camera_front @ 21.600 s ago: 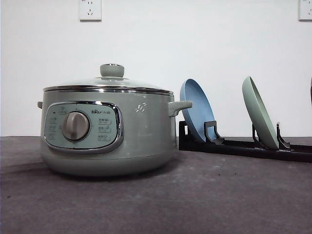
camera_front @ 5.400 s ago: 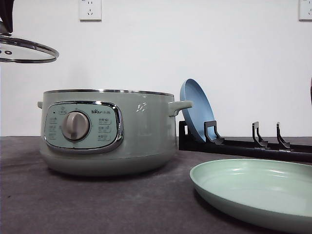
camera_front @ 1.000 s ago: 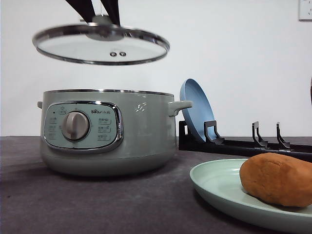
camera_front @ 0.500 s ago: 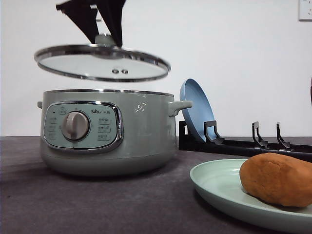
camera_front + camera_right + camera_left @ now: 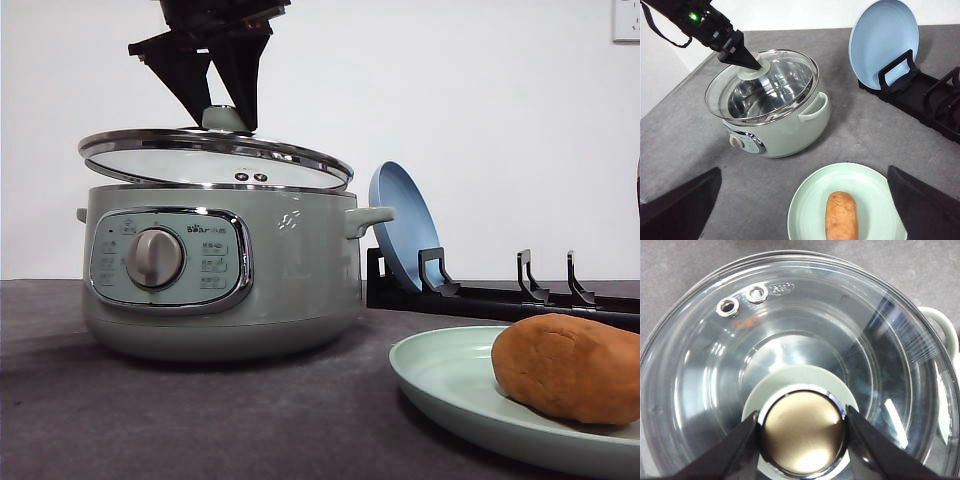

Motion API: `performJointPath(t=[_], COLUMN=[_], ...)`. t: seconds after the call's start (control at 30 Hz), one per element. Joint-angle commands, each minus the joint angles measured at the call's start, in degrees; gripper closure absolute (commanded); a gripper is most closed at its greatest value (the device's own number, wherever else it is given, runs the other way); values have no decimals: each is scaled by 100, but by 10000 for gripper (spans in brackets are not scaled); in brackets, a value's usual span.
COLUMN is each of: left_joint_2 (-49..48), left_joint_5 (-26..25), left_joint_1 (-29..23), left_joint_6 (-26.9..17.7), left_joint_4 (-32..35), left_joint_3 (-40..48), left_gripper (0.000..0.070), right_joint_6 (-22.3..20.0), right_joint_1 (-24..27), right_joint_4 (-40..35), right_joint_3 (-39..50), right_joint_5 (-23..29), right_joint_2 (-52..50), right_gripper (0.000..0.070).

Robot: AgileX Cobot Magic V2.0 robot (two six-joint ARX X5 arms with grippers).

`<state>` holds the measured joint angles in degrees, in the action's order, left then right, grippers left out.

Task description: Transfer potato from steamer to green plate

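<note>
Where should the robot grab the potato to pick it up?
Probably across the middle of the potato, coming straight down from above. It lies flat and lengthwise on the green plate, so its long sides are open and narrow enough to pinch. The right tool hangs open above it.

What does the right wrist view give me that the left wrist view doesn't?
Right wrist view: the potato lying on the green plate, the blue plate upright in the black rack, and the steamer's control panel. Left wrist view: a close look at the left gripper clamping the lid knob. Both show the glass lid over the steamer.
</note>
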<state>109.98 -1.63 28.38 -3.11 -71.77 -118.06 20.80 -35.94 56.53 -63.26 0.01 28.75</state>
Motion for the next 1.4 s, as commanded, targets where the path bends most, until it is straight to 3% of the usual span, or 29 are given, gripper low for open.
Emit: performJointPath(t=[0.0,0.5,0.67,0.9,1.37], left_joint_2=[172,486,631,636,631], left_joint_5=[-5,-8,-326,-332,-330], left_joint_1=[35,35,35,35,24], left_joint_6=[-55,-115,-73,-79,-336], left_joint_4=[112,262,100,175,279], left_joint_3=[-162,-160,-156,-138,-138], left_gripper=[700,700,700,700,700], right_joint_6=[-31,-28,-28,-28,-31], right_joint_1=[-31,-31,-31,-31,-31], right_joint_4=[-33,-31,-31,-31,-33], right_joint_3=[-94,-94,-94,-94,-94], right_joint_5=[2,2,2,2,4], right_joint_2=[22,22,22,22,22], right_gripper=[15,15,15,15,15])
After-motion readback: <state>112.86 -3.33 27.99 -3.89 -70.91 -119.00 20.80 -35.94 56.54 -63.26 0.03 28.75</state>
